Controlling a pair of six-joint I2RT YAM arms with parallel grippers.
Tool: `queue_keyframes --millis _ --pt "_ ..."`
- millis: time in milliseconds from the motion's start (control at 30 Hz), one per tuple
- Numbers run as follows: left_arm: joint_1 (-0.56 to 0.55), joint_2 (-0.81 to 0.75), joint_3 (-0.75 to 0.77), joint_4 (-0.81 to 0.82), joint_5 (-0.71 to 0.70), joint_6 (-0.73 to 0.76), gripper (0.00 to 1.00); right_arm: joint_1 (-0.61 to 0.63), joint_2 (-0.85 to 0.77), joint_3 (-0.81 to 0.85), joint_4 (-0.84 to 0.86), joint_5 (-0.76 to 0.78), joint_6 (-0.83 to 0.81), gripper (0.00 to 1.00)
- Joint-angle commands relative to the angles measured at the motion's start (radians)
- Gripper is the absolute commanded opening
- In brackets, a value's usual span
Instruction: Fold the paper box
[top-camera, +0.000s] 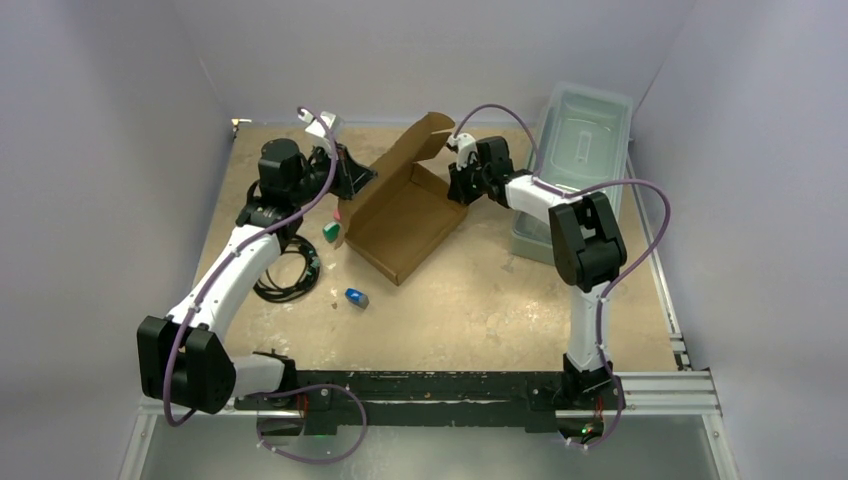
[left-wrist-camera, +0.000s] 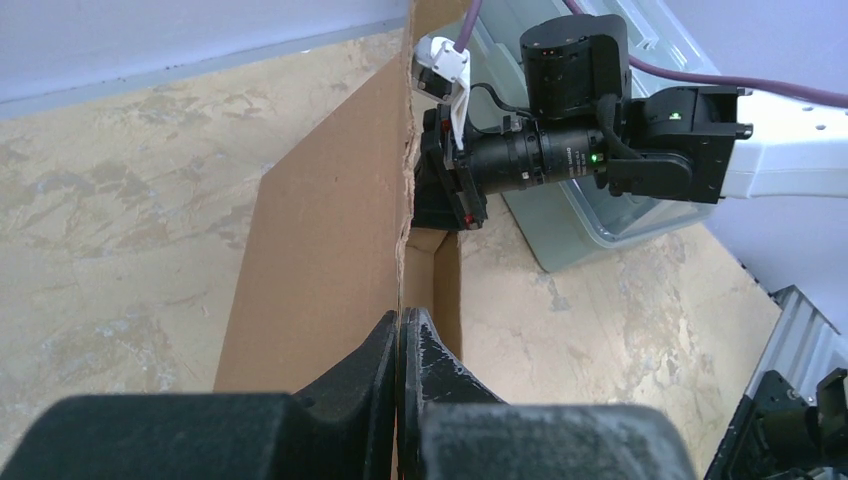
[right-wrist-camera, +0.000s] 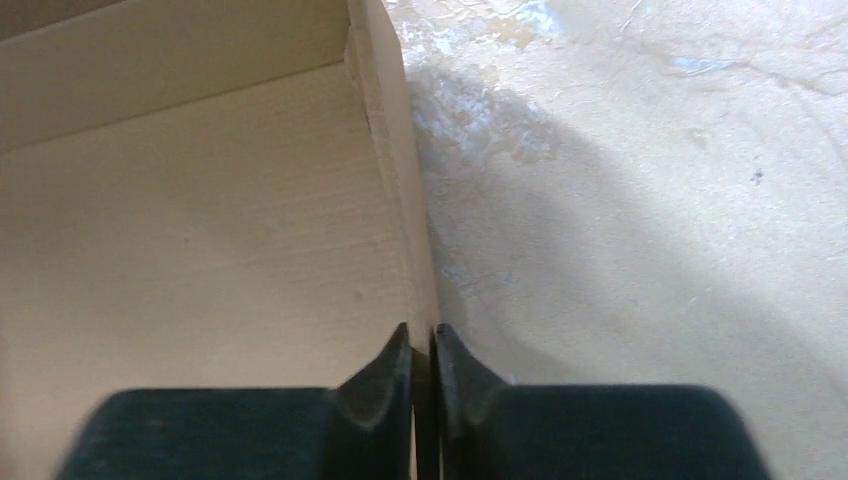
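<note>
The paper box (top-camera: 405, 215) is brown cardboard, partly formed, standing open in the middle of the table with its lid flap (top-camera: 425, 135) raised at the back. My left gripper (top-camera: 352, 183) is at the box's raised lid. In the left wrist view it (left-wrist-camera: 400, 325) is shut on the thin edge of that cardboard lid (left-wrist-camera: 320, 270). My right gripper (top-camera: 457, 188) is at the box's right wall. In the right wrist view its jaws (right-wrist-camera: 422, 340) pinch the wall's top edge, with the box floor (right-wrist-camera: 200, 250) to the left and bare table to the right.
A clear plastic lidded bin (top-camera: 575, 150) stands at the back right, just behind the right arm. A green block (top-camera: 331, 231) and a blue block (top-camera: 356, 297) lie left of and in front of the box. A black cable coil (top-camera: 290, 270) lies by the left arm.
</note>
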Motion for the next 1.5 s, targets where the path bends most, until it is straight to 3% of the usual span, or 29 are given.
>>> queue_keyframes --millis 0,267,367,500,733,833,933,1067,1267,1300,1467 --pt "0.004 -0.016 -0.001 0.1 0.01 -0.083 0.0 0.015 -0.019 -0.005 0.032 0.072 -0.05 0.03" --pt "0.004 -0.001 0.006 0.089 -0.046 -0.169 0.0 0.084 -0.04 -0.023 0.025 0.202 -0.116 0.01" --pt "0.004 -0.003 0.01 0.08 -0.05 -0.151 0.0 0.107 -0.039 -0.011 0.018 0.281 -0.157 0.18" --pt "0.004 0.023 0.009 0.093 -0.003 -0.157 0.0 0.131 -0.016 0.042 0.001 0.311 -0.191 0.3" --pt "0.004 0.037 0.013 0.104 0.016 -0.171 0.0 0.172 0.044 0.109 -0.002 0.356 -0.217 0.31" --pt "0.005 0.037 0.014 0.097 0.008 -0.169 0.0 0.186 0.06 0.119 0.003 0.358 -0.217 0.26" --pt "0.004 0.014 -0.008 0.103 -0.032 -0.176 0.0 0.189 0.071 0.111 0.012 0.422 -0.227 0.0" --pt "0.006 -0.022 -0.044 0.126 -0.073 -0.18 0.0 0.19 0.047 0.065 0.045 0.551 -0.255 0.0" --pt "0.006 -0.001 -0.014 0.112 -0.037 -0.117 0.0 0.189 -0.016 0.011 0.03 0.478 -0.239 0.0" --pt "0.006 0.008 -0.003 0.1 -0.029 -0.099 0.0 0.188 -0.024 0.006 0.015 0.455 -0.231 0.01" --pt "0.006 0.02 0.028 0.047 -0.012 0.0 0.0 0.175 -0.145 -0.065 -0.018 0.341 -0.226 0.44"
